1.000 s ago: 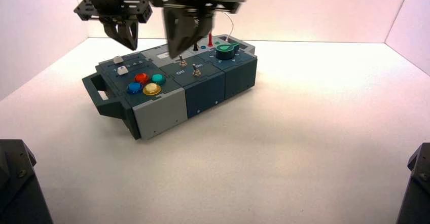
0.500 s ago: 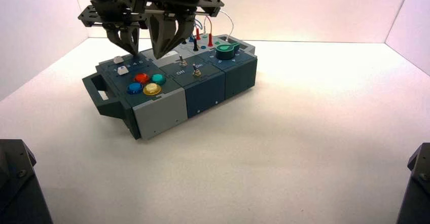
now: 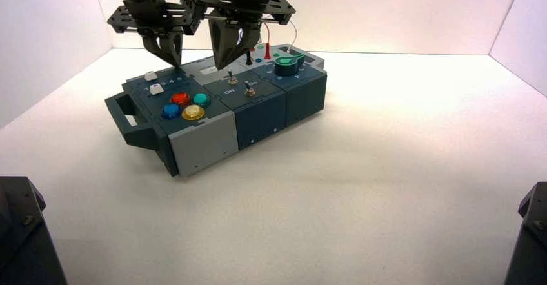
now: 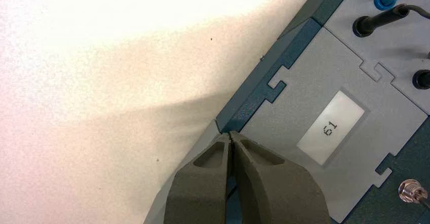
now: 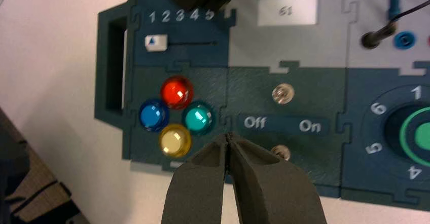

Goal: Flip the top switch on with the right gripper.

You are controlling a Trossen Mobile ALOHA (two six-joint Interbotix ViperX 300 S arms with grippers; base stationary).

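The box [image 3: 200,140] stands left of centre, turned at an angle. Its two small metal toggle switches sit one behind the other, with "Off" and "On" lettered between them. The top switch [image 3: 230,77] [image 5: 283,93] is the farther one; the lower switch [image 3: 249,91] [image 5: 280,152] is nearer. My right gripper [image 3: 226,64] [image 5: 228,135] is shut and empty. It hovers just above the top switch, and in its wrist view its tips lie near the "Off" lettering. My left gripper [image 3: 173,61] [image 4: 230,134] is shut and empty above the box's back left edge.
Red [image 5: 176,92], blue [image 5: 153,115], teal [image 5: 198,119] and yellow [image 5: 175,140] buttons sit left of the switches. A white slider [image 5: 155,42] stands under the 1. A display reading 61 [image 5: 287,11], plugged wires [image 3: 267,49] and a green knob [image 3: 288,63] lie farther back and right.
My right gripper swung left over the box, then came back right to above the top switch. My left gripper shifted slightly right.
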